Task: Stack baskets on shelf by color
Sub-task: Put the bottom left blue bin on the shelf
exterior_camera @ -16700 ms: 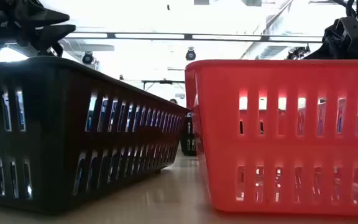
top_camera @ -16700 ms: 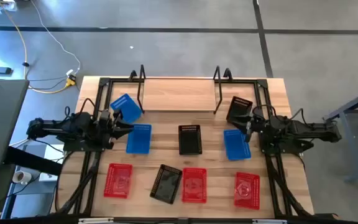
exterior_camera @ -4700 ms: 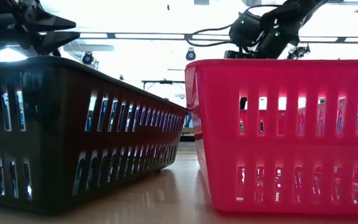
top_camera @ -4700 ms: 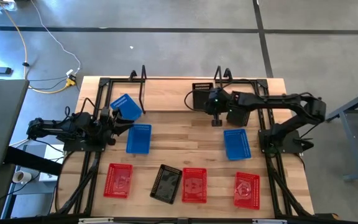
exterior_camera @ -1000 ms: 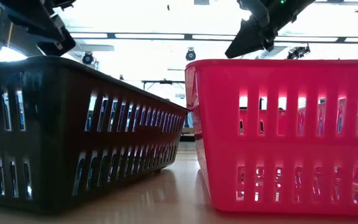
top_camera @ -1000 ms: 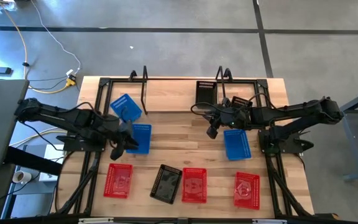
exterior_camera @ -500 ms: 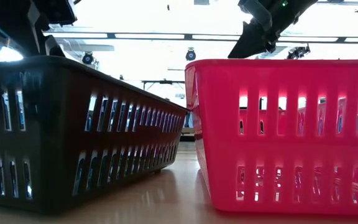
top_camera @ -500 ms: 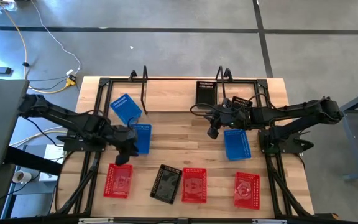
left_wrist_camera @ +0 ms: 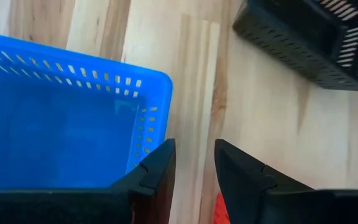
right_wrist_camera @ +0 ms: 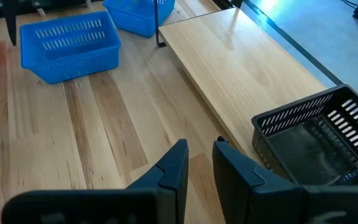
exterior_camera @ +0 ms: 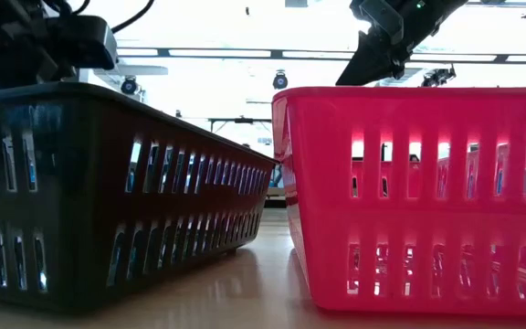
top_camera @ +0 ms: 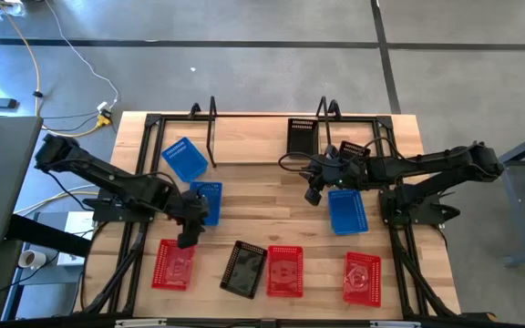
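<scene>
left gripper point(top_camera: 188, 239) spread empty, 6 o'clock corner of blue basket point(top_camera: 205, 202) | risk: fingers straddle no wall, shove it | right gripper point(top_camera: 313, 193) spread empty, 6 o'clock of black basket point(top_camera: 301, 137) on shelf point(top_camera: 261, 138)

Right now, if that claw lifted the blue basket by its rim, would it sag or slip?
Probably neither. The blue basket looks like moulded plastic with straight walls, so likely stiff. Its perforated sides suggest it is light. The left gripper is beside its corner; the smooth rim might slide somewhat.
</scene>
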Motion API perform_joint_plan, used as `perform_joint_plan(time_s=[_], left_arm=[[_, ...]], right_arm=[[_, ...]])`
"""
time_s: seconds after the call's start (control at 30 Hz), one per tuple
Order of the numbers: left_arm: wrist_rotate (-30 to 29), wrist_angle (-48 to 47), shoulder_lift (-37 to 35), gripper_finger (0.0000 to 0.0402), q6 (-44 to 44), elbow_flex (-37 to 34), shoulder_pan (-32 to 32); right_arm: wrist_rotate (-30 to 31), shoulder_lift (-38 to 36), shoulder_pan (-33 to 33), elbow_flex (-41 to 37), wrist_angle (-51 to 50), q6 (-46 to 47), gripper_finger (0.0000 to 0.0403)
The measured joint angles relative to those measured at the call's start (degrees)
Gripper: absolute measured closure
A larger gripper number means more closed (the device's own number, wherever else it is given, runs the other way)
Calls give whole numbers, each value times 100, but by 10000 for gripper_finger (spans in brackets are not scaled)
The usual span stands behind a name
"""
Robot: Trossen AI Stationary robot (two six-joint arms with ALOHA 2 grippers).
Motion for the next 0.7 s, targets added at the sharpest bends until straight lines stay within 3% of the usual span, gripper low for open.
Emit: perform_joint_plan(time_s=[0.53, 0.7], left_arm=[[-138, -3, 401, 298, -99, 8, 2], [-478, -210, 399, 298, 132, 140, 2]], right_arm=[[-245, 0, 0, 0, 2, 1, 343], [-245, 0, 0, 0, 4, 2, 343]])
